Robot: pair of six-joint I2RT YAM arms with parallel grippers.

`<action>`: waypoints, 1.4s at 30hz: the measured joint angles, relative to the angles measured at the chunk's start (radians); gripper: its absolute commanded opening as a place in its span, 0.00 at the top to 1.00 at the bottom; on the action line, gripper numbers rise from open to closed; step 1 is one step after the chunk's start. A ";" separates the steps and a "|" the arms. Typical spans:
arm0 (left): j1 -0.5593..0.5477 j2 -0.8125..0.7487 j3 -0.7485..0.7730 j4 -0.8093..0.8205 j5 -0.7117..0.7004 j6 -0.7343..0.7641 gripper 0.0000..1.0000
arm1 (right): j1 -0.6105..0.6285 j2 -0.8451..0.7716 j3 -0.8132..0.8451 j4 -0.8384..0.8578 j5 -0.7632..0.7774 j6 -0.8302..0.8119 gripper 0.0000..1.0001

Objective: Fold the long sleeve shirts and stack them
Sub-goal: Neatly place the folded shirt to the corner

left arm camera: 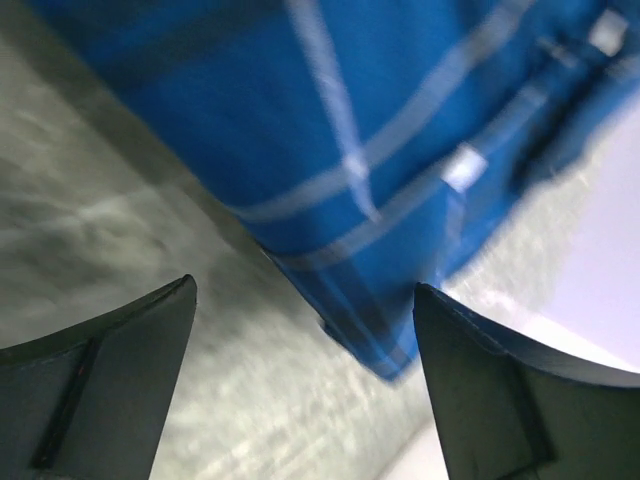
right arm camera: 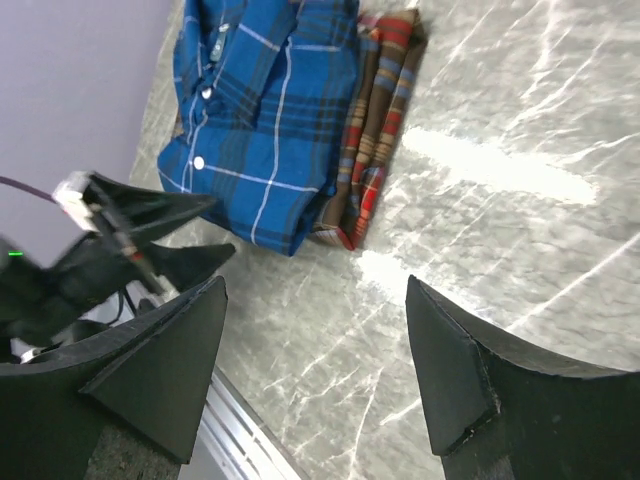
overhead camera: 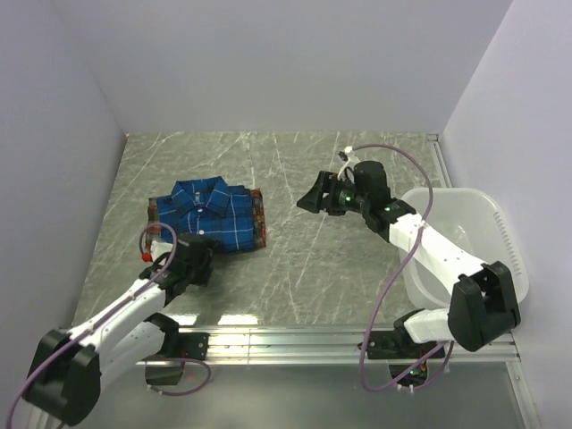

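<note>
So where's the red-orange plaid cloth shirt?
The red-orange shirt lies folded under the royal blue plaid shirt, left half of the top view, both side edges showing.

Blue checked shirt (left arm camera: pixel 400 150): cloth with thin white and dark lines, blurred, its corner lying on the grey marbled bench (left arm camera: pixel 90 220). Left hand (left arm camera: pixel 304 290): two dark fingers (left arm camera: pixel 110 390) spread wide at bottom, near that corner.

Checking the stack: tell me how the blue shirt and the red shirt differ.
The blue shirt is blue with white checks; the red shirt is red and brown. The blue shirt lies on top, the red shirt underneath. The blue shirt shows its collar and buttons; the red shirt shows only an edge strip along each side. Both are plaid, folded, in one pile on the table.
</note>
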 measured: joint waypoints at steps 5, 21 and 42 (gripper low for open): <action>-0.013 0.121 -0.008 0.073 -0.068 -0.066 0.20 | -0.043 -0.045 -0.034 0.006 -0.026 -0.003 0.22; 0.123 0.488 0.114 0.331 -0.143 -0.068 0.60 | -0.103 -0.118 -0.086 -0.005 -0.053 -0.027 0.23; 0.553 1.155 0.894 0.338 0.085 0.371 0.59 | -0.120 -0.161 -0.058 -0.120 0.006 -0.102 0.24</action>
